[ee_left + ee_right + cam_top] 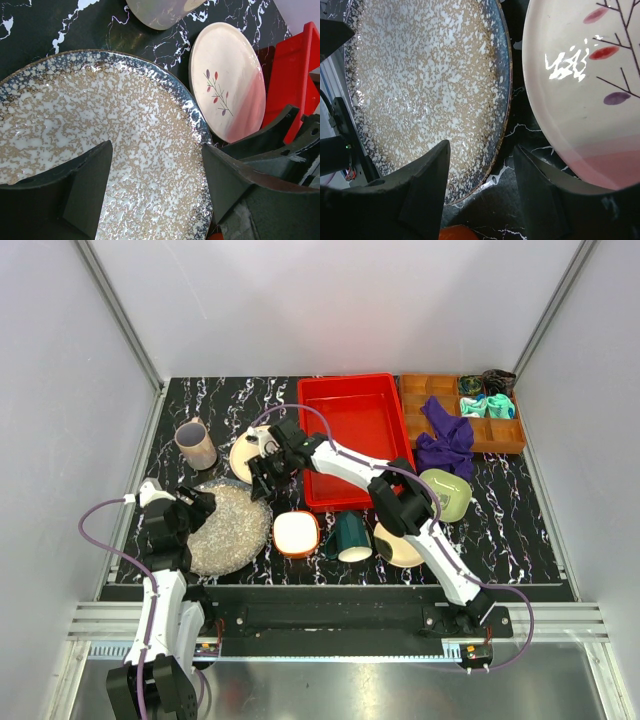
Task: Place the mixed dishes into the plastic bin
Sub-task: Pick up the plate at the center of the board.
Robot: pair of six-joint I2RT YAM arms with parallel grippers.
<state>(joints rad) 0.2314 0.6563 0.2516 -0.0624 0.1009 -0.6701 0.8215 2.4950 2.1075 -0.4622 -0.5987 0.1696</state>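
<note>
Left jaws open and empty over the speckled plate [100, 125], right jaws open and empty astride its rim beside the pink plate [580, 100] on the tabletop [500, 515]: slip a finger under before you close, then carry to the red bin [345, 381].

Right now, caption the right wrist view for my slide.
Open right claw poised over the speckled grey plate's rim, pink-cream plate alongside.
</note>
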